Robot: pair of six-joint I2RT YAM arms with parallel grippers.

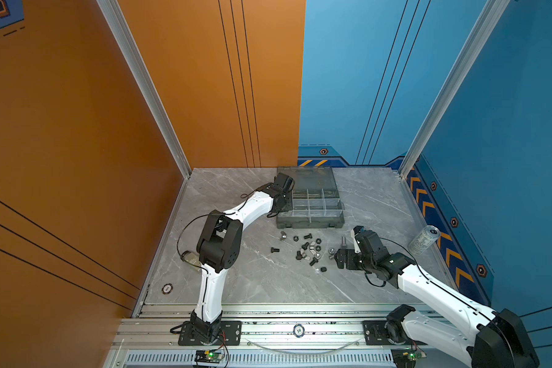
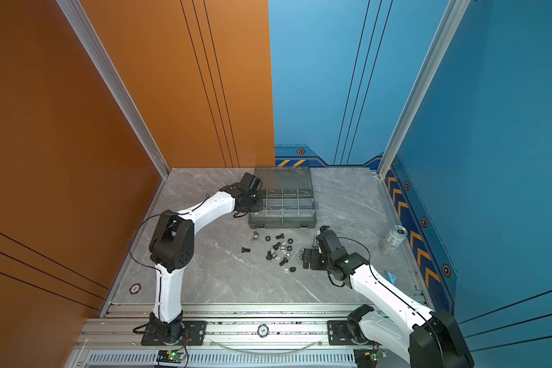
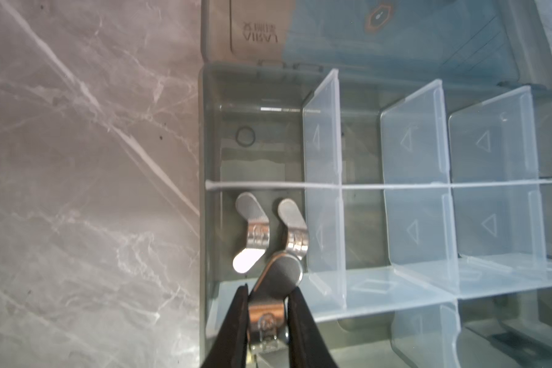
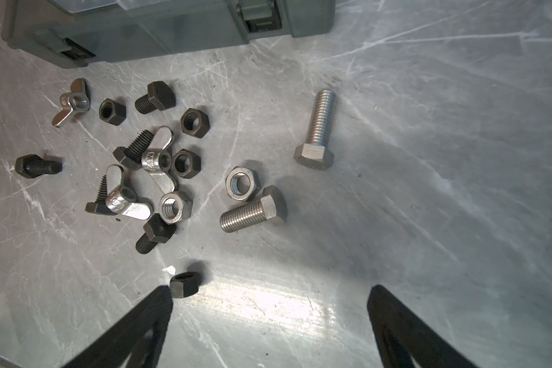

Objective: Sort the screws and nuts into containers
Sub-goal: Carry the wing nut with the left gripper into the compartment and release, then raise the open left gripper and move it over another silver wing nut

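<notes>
The grey organizer box (image 1: 309, 220) stands open at the back of the table, its containers split by clear dividers (image 3: 324, 178). My left gripper (image 3: 266, 291) hangs over its left end compartment, shut on a silver wing nut (image 3: 279, 275). Two more wing nuts (image 3: 252, 235) lie on that compartment's floor. Loose screws and nuts (image 1: 309, 250) are scattered in front of the box: black screws (image 4: 155, 98), silver screws (image 4: 319, 127), black nuts (image 4: 194, 122), silver nuts (image 4: 241, 184) and wing nuts (image 4: 72, 102). My right gripper (image 4: 270, 288) stands open and low beside them, a black nut (image 4: 184, 284) by one fingertip.
The box's lid (image 1: 306, 178) lies open toward the back wall. A silver drink can (image 1: 424, 239) stands at the right edge of the table. One poker chip (image 1: 167, 288) lies at the front left corner, another (image 1: 298, 330) on the front rail.
</notes>
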